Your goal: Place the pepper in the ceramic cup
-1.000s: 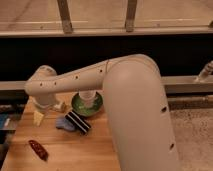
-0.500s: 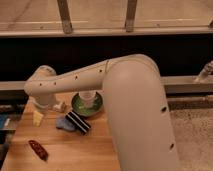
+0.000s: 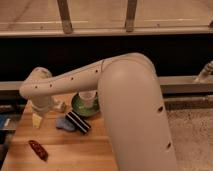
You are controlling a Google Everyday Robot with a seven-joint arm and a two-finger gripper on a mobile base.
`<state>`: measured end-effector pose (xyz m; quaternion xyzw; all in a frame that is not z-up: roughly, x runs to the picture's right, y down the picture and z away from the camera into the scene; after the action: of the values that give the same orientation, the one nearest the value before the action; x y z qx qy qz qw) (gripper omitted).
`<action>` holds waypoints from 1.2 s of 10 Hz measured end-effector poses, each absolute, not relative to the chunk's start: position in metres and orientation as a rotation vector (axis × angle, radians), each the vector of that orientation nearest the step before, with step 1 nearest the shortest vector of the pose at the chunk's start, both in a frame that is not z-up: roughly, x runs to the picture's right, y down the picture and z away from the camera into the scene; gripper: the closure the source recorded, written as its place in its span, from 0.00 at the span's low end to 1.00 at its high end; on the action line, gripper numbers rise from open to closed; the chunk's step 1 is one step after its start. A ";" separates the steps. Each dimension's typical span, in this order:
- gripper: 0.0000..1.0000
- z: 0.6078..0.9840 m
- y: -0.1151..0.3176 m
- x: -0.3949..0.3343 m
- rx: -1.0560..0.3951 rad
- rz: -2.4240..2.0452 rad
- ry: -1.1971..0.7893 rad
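While the pepper (image 3: 38, 149) lies loose near the worktop's (image 3: 70, 150) front-left corner, step: grasp not yet made, as I judge it.
end effector (image 3: 40, 111): hangs over the worktop's left edge, toward the back; open, holding nothing.
pepper vs end effector: apart; pepper sits further toward the front edge than I do.
ceramic cup (image 3: 88, 98): upright on the green saucer (image 3: 79, 108), near the back edge, mouth up so a drop from above should work.
why cup there: saucer carries it; cup sits inside the saucer rim, not beside it.
striped block (image 3: 79, 122): just in front of the saucer, between cup and front edge; lies flat, angled.
blue item (image 3: 64, 124): touching or just beside the block's left end, cannot tell which.
arm (image 3: 75, 81): big upper link fills the right foreground, forearm stretches leftward over the back of the worktop, wrist bent down at the left edge.
why this pose: my guess, staged above the left side to come down on the pepper.
risk: carrying path to the cup passes over the block.
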<state>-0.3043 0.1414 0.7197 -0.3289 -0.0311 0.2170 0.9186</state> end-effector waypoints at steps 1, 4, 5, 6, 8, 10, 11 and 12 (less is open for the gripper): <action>0.20 0.714 0.153 -0.309 -0.674 0.431 -0.056; 0.20 0.717 0.181 -0.311 -0.697 0.416 -0.042; 0.20 0.718 0.188 -0.315 -0.710 0.411 -0.045; 0.20 0.720 0.195 -0.320 -0.727 0.404 -0.050; 0.20 0.731 0.213 -0.328 -0.758 0.397 -0.066; 0.20 0.741 0.237 -0.341 -0.813 0.390 -0.091; 0.20 0.741 0.239 -0.342 -0.818 0.392 -0.093; 0.20 0.742 0.238 -0.341 -0.818 0.394 -0.093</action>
<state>-0.3409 0.2383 0.7418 -0.3950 -0.0448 0.1901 0.8977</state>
